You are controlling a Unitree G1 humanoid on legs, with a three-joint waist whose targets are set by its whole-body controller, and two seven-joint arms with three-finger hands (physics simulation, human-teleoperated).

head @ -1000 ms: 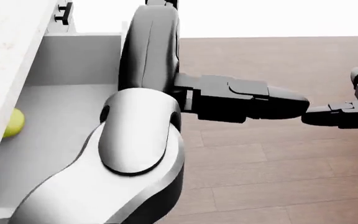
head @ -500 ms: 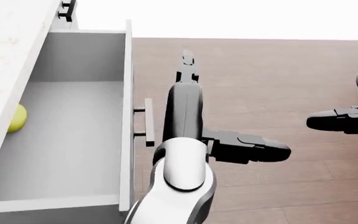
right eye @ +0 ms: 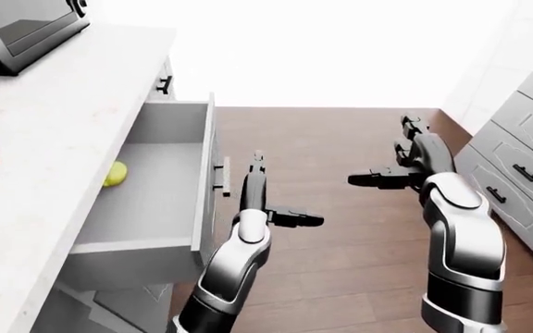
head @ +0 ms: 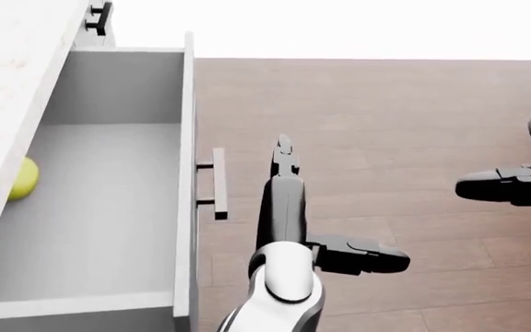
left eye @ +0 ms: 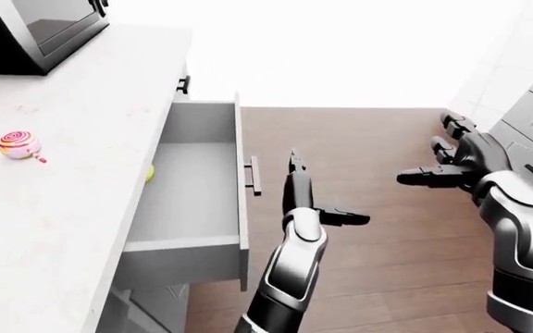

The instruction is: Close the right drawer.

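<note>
Counter [left eye: 81, 139] fills the left of my eye views, pale and speckled, with a dark microwave [left eye: 35, 31] in the upper left corner and a swirled lollipop [left eye: 18, 145] lying on the stone at the left edge. Just right of the counter I see the drawer [head: 184, 131] pulled well out over the wood floor [head: 385, 111]. A yellow-green ball [head: 21, 178] sits in it at the left of the head view, half under the counter's edge. The drawer's bar handle [head: 219, 182] sticks out to the right of its face.

Next comes my left hand [head: 311, 200], rising from the bottom centre of the head view. I have it spread wide: one finger [head: 284, 158] points up the frame, and the thumb [head: 367, 254] juts out to the right, holding nothing. The raised finger stands just right of the handle with a strip of floor showing between them, so I read it as near but not touching.

Farther right, my right hand [left eye: 447, 156] hangs over the floor, well apart from the drawer. Its fingers are spread too, one pointing left, and it grips nothing. At the right edge of the eye views stand grey cabinets [right eye: 526, 159] with dark handles.
</note>
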